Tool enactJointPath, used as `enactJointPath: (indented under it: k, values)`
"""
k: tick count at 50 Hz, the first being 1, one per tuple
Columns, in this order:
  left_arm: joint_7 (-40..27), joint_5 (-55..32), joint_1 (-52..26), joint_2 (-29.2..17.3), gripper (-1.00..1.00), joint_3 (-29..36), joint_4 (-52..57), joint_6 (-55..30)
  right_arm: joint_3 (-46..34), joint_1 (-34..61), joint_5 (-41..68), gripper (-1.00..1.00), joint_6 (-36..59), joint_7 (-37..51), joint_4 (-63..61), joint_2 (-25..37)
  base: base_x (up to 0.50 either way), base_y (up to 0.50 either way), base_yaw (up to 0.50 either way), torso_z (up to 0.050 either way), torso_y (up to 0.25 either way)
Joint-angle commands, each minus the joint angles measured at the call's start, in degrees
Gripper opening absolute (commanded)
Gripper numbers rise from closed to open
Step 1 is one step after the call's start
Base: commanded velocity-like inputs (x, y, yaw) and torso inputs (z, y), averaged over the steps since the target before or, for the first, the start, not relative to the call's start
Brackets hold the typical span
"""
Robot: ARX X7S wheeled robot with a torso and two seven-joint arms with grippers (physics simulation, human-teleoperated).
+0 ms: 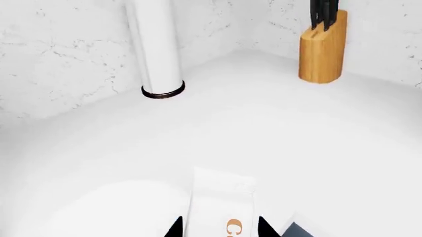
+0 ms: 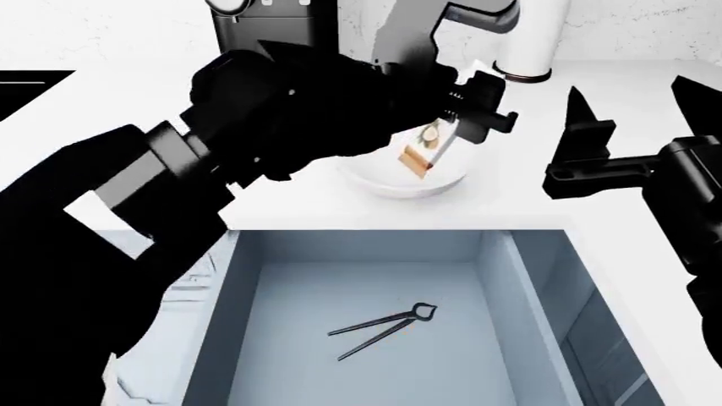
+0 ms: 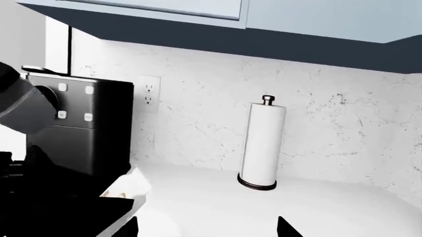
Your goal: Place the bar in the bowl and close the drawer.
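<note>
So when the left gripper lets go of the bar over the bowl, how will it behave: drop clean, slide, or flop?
The bar looks slim and flat, so it probably won't roll. It hangs tilted in the left gripper above the bowl, so it likely lands end first and tips flat. The bowl looks glossy, the wrapper smooth: expect some sliding. Probably light, fairly stiff.

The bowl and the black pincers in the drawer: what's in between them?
Head view: just bare white counter, then the drawer's back wall and bare floor. Nothing else lies between the bowl and the pincers.
</note>
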Motion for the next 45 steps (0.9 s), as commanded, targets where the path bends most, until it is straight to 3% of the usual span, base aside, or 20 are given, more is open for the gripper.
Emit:
enactJointPath:
  k: [1,45]
  values:
    - [0.4,-16.3,-9.2,1.8,-1.00,21.1,-12.1,14.4,1.6,-3.3,-1.2,1.00,-1.7,-1.5,-0.2,0.8,0.00,0.00,0.00,0.000,0.000]
    - [-0.7,-11.1,-1.3,1.8,-1.00,20.8,-16.6,17.3,6.4,-10.0,0.9,1.00,-5.1,-1.0,-2.6,2.2,0.00,0.00,0.00,0.000,-0.007]
